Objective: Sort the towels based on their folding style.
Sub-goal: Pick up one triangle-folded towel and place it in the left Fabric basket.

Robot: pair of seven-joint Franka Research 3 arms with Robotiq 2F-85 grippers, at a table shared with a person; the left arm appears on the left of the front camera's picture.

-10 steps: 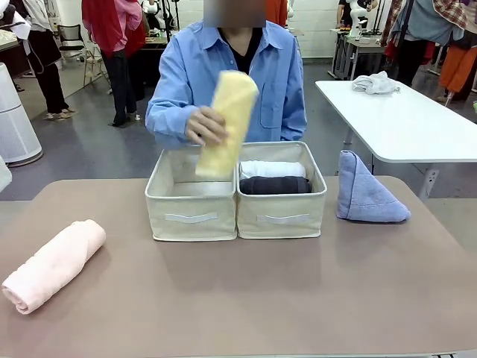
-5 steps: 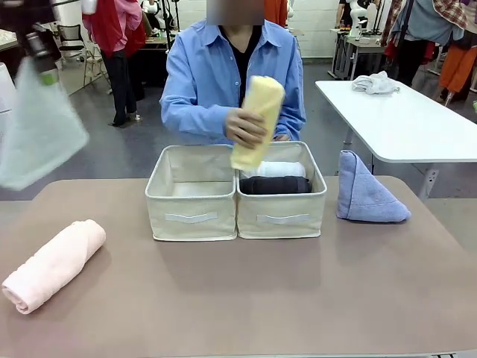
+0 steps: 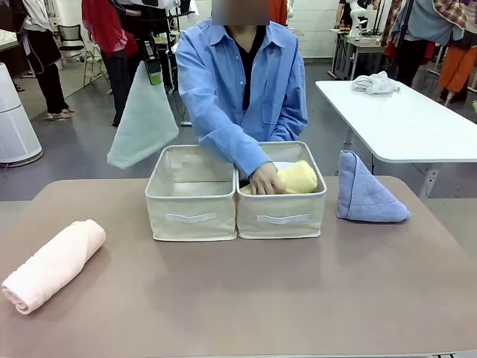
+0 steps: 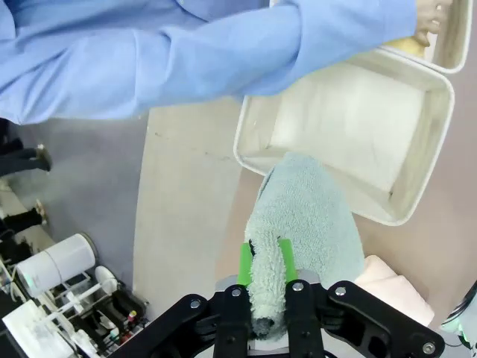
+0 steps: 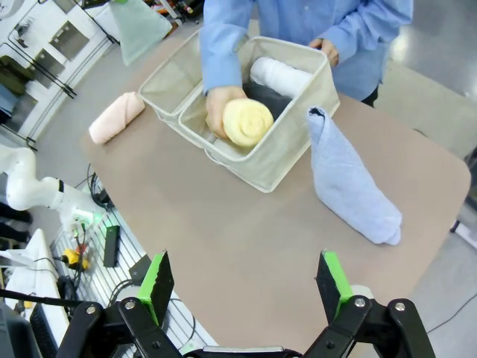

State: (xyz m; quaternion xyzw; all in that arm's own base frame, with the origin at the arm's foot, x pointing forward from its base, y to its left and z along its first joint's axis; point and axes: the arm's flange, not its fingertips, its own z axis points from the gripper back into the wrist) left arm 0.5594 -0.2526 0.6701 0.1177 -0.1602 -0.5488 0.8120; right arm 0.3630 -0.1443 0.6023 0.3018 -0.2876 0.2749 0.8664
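over the table's (image 3: 246,298) far left, the left gripper (image 4: 264,261) clamps the green triangle towel (image 4: 305,216) near the left box (image 3: 190,212) — rolls go right, where a hand (image 3: 264,180) tucks the yellow roll (image 3: 299,177); right gripper (image 5: 246,277) spread, empty.

A taupe tabletop (image 3: 261,298) with rounded corners stands on a smooth grey floor (image 3: 89,153), which takes a soft sheen from the even light. Just beyond its far right corner sits a white table (image 3: 406,127) on pale legs, with a crumpled white cloth (image 3: 375,83) near its far end. At the left edge of the front view stands a white ribbed cylinder (image 3: 15,130), possibly an air purifier. Farther back, a metal-framed chair (image 3: 71,36) stands on the left. On the right, a small cluttered desk (image 3: 365,46) stands before a white wall (image 3: 317,22). In the right wrist view, a black power strip (image 5: 112,242) lies on a slatted metal surface beside the table.
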